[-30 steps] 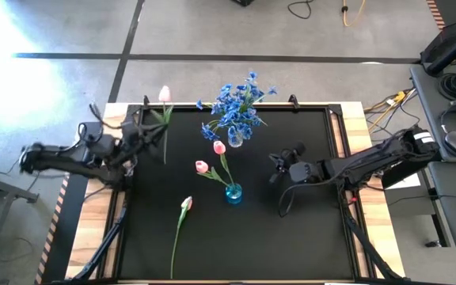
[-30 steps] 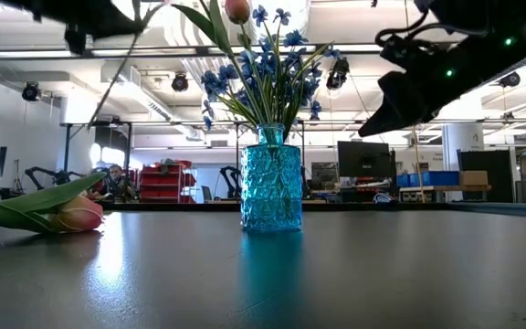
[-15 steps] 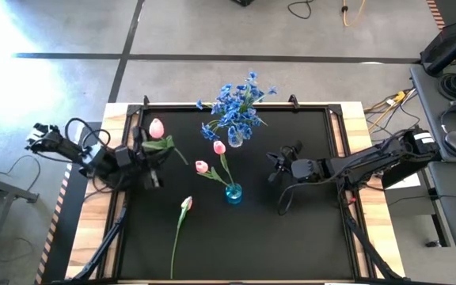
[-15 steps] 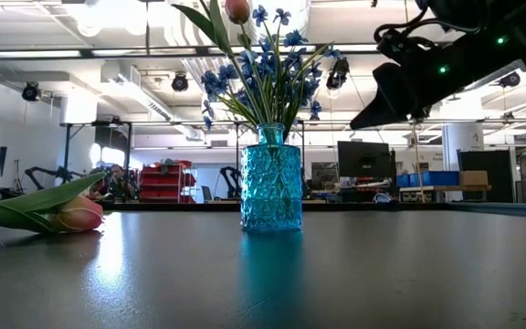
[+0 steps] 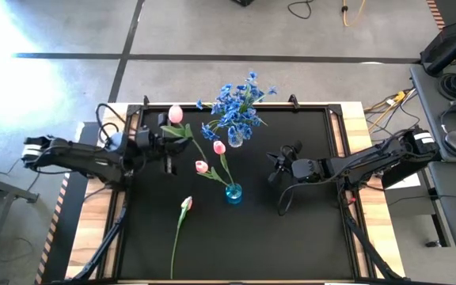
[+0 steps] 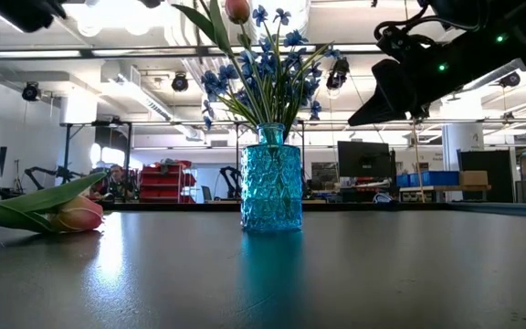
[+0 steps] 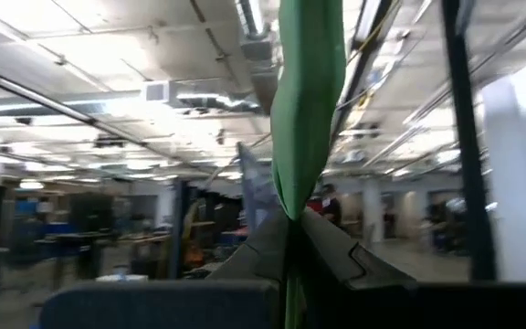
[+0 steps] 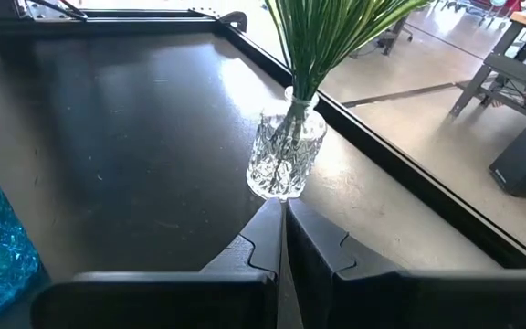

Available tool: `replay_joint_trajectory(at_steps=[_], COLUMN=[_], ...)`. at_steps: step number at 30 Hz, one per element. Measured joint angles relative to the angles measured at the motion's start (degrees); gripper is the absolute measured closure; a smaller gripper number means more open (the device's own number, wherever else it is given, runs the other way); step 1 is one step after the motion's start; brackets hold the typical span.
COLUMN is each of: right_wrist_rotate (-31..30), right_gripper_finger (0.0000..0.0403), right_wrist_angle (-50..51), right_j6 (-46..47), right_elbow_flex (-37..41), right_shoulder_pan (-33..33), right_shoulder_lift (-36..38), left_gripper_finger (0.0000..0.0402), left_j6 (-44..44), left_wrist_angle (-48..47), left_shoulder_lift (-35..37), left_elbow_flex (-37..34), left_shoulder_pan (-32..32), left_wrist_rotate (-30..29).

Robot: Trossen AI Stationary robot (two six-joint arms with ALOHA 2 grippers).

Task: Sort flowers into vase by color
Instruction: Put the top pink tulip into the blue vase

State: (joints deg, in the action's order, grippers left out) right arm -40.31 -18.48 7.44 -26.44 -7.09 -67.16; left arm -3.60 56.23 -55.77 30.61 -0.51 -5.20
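Four pink tulips [image 5: 218,147], two vases [image 5: 233,192], one blue spray [image 5: 236,107].

Black table [image 5: 307,237], wood edges, two vases and one loose tulip on it.
Blue vase [image 5: 233,192] stands near the middle with two pink tulips [image 5: 210,157] in it. Clear vase [image 5: 235,138] stands toward the far edge, holding the blue spray [image 5: 236,107]. One tulip [image 5: 179,229] lies flat on the near-left part, bud toward the blue vase, stem running to the near edge, apart from both vases.
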Motion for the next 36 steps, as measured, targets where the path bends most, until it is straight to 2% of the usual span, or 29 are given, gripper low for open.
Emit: replay_joint_trajectory(at_steps=[4,12,24,36], right_wrist_rotate=[0.0,-0.1,-0.1,-0.2], right_gripper_finger=[0.0390,0.0390,0.0390,0.0390], right_wrist_angle=[-0.1,-0.3,-0.3,-0.3], right_j6=[0.0,0.0,0.0,0.0], right_elbow_flex=[0.0,0.0,0.0,0.0], right_shoulder_pan=[0.0,0.0,0.0,0.0], right_shoulder_lift=[0.0,0.0,0.0,0.0], left_gripper_finger=[0.0400,0.0400,0.0400,0.0400], left_j6=[5.1,9.7,13.3,15.2], left_wrist_angle=[6.1,12.6,16.9,25.5], left_shoulder_lift=[-3.8,-11.6,-22.2,-30.6], left_elbow_flex=[0.0,1.3,4.3,4.5], left_shoulder_pan=[2.5,3.1,3.3,3.3], left_wrist_rotate=[6.2,10.7,12.3,13.7])
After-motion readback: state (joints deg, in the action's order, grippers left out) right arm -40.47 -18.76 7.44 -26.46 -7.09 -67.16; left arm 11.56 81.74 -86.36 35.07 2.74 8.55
